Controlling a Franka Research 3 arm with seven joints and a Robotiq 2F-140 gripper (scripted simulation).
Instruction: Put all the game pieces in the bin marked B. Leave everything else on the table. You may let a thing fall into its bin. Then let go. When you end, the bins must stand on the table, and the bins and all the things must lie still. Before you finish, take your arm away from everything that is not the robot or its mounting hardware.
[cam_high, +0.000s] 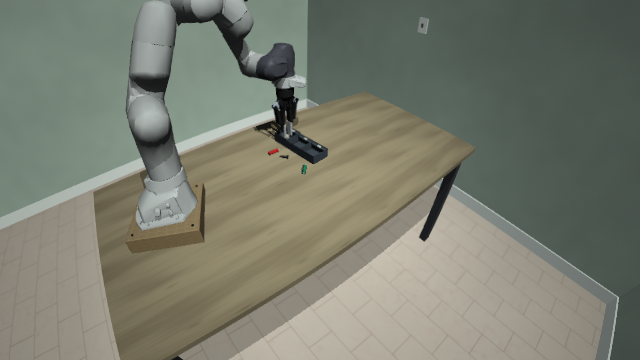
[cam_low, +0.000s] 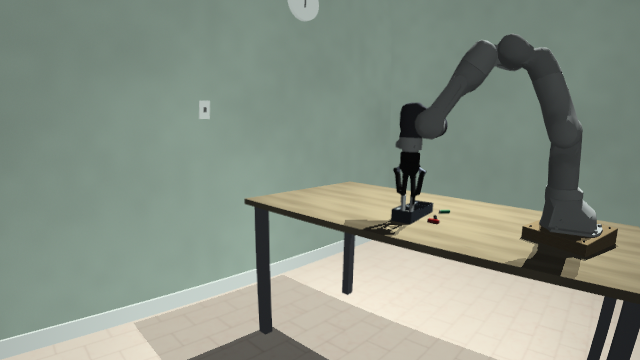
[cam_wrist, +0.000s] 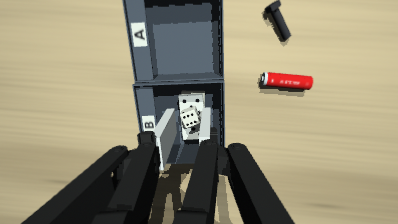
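Bin B is the end compartment of a dark bin row standing on the table. In the wrist view a white die with black pips lies in bin B, over another white dotted piece. The die covers much of that piece, so its full shape cannot be told. My gripper points down into bin B. Its fingers stand a little apart, one on each side of the die, open and not gripping it.
Bin A adjoins bin B, with a third compartment beyond. A red battery, a black bolt and a small green item lie on the table beside the bins.
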